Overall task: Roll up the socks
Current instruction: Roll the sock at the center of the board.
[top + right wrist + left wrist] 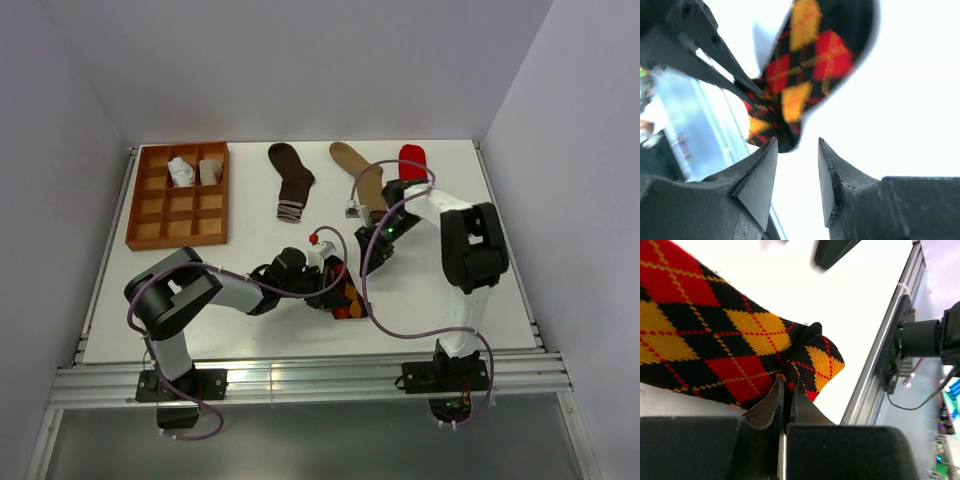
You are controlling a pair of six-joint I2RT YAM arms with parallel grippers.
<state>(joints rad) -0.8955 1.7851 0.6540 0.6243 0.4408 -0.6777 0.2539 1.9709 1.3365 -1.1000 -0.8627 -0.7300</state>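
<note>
The black-orange argyle sock (346, 296) lies on the white table near the front middle. My left gripper (326, 284) is shut on one edge of it. In the left wrist view the fingertips (776, 390) pinch the argyle sock (715, 340) at a folded corner. My right gripper (367, 241) hovers just behind it, open. In the right wrist view the gripper (797, 141) has nothing between its fingers, and the argyle sock (805, 60) lies just past the tips. The left gripper's fingers (705, 55) hold that sock's end. Dark brown (291, 180), tan (361, 173) and red (412, 158) socks lie flat at the back.
An orange-brown gridded tray (135, 215) stands at the back left, with a white rolled sock (181, 172) and a beige one (209, 172) in its top cells. A small white part of my right wrist shows by the tan sock. A metal rail (880, 365) borders the table's near edge.
</note>
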